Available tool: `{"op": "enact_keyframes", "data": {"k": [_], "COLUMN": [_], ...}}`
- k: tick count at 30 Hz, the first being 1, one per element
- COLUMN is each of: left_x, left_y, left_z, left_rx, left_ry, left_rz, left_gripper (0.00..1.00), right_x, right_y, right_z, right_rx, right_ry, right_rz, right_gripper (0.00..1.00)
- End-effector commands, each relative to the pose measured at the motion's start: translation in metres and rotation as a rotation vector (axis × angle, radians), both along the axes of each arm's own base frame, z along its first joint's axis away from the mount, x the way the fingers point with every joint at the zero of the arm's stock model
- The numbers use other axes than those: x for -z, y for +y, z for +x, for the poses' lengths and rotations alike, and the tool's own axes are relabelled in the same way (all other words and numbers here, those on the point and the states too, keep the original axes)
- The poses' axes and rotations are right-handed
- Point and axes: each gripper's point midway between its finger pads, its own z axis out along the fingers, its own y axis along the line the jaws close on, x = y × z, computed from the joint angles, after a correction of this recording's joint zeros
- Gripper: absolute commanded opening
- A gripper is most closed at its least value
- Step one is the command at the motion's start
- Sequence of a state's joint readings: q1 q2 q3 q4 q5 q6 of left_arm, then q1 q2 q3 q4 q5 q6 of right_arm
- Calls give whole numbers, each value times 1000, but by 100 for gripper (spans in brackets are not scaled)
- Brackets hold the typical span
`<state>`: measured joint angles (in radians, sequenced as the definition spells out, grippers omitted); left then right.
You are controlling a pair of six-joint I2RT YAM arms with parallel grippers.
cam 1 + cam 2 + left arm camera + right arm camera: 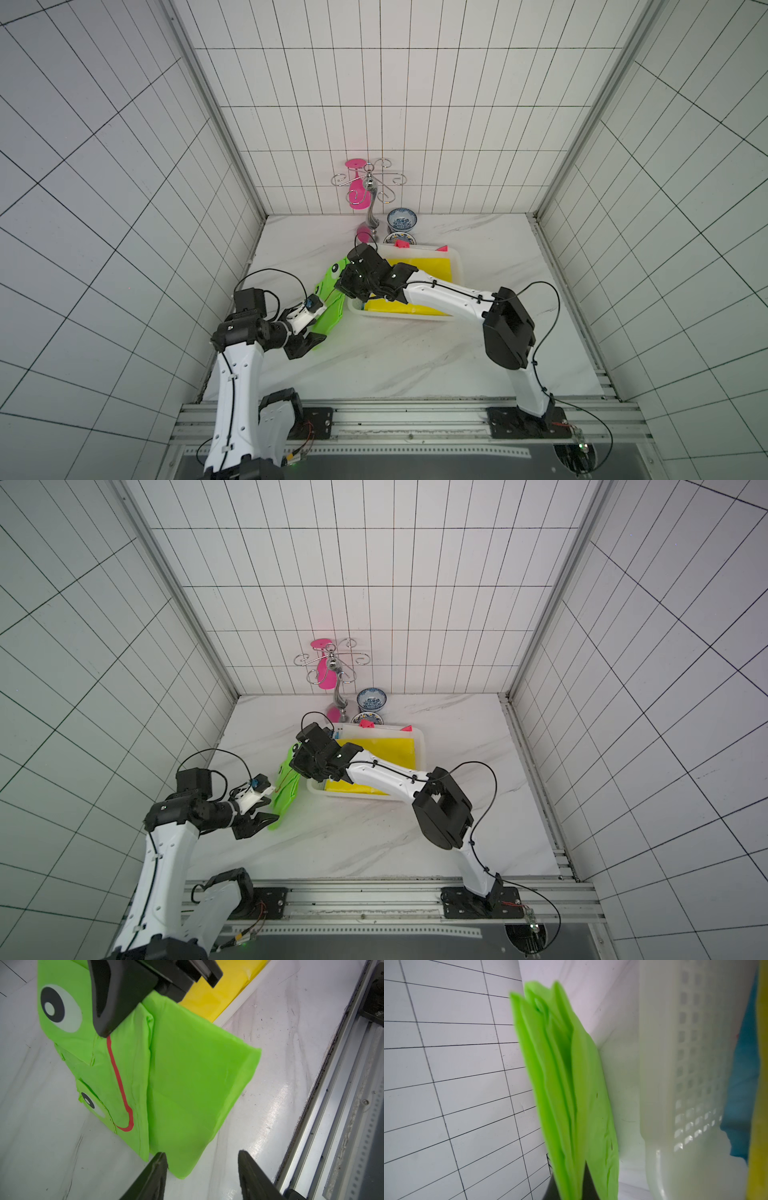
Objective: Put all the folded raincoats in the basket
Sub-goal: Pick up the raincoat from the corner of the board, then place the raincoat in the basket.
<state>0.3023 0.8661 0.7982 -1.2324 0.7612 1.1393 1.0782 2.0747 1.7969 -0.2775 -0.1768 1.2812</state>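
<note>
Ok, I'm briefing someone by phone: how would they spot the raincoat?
Find the white basket toward the back of the marble table. Beside its left end is the raincoat, pinched in the right end effector. Unlike the yellow sheet inside the basket, it is bright green with cartoon eyes.

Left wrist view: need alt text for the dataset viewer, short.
A folded green raincoat printed with cartoon eyes and a red mouth line is held above the white marble table, the right gripper shut on its far end. The left gripper stands open at its near corner; beyond it, the white basket holds a yellow item.
</note>
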Motion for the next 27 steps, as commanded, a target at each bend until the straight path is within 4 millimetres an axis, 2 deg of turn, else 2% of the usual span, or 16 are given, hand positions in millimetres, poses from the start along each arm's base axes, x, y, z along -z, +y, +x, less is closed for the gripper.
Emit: {"op": "enact_keyframes", "data": {"k": [1, 3, 4, 8, 13, 18, 27], "left_x": [-21, -25, -26, -24, -24, -10, 13], "left_y": [-8, -9, -9, -7, -7, -5, -19], "left_z": [5, 10, 14, 32, 43, 50, 51], "left_rx": [-11, -37, -47, -110, -135, -148, -96], "left_ry": [-27, -27, -35, -49, -5, 64, 148], "left_rz": [-83, -119, -133, -197, -247, -262, -203], "left_gripper": [58, 59, 66, 84, 85, 86, 86], "right_x": [-51, -56, -55, -43, -24, 1, 20], "right_y": [-18, -27, -31, -58, -101, -148, -205], "right_z": [17, 19, 20, 28, 37, 44, 45], "right_rx": [-46, -94, -112, -150, -155, -131, -120], "right_ry": [-185, -222, -227, -197, -171, -154, -153], "right_rz": [23, 19, 16, 5, -19, -74, -94], "right_gripper": [0, 0, 0, 0, 0, 0, 0]}}
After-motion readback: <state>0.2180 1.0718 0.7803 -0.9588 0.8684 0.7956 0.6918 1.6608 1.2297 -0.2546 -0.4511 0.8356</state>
